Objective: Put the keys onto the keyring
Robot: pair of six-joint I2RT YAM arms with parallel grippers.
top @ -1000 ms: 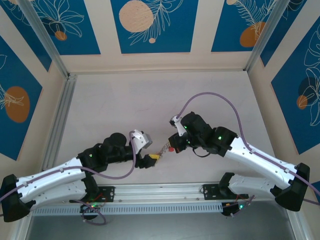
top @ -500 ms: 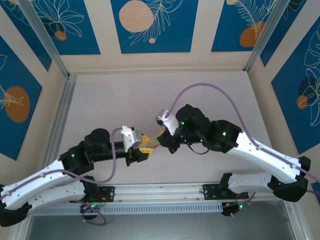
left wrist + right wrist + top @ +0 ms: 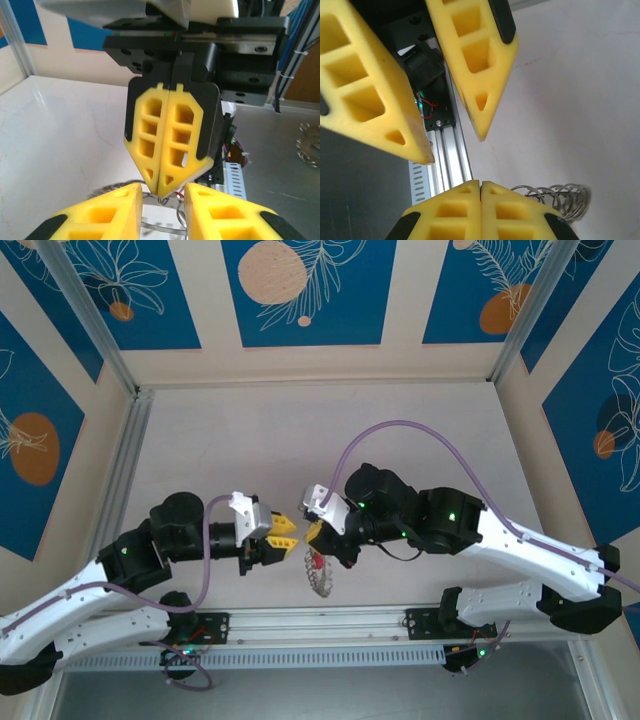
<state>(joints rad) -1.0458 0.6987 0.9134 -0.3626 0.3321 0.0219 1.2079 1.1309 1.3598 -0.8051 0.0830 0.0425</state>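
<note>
The right fingers (image 3: 312,532) are pressed shut, seemingly pinching the keyring (image 3: 320,578) so its metal coils hang beneath them. The left fingers (image 3: 284,531), partly open and empty, face them tip to tip, probably ready to grip.

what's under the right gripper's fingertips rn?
The keyring, a loop of metal coils, plus a red piece. The shut right gripper covers its top, so any grip is hidden.

A metal rail (image 3: 320,625) edges the pale table (image 3: 250,440).
</note>
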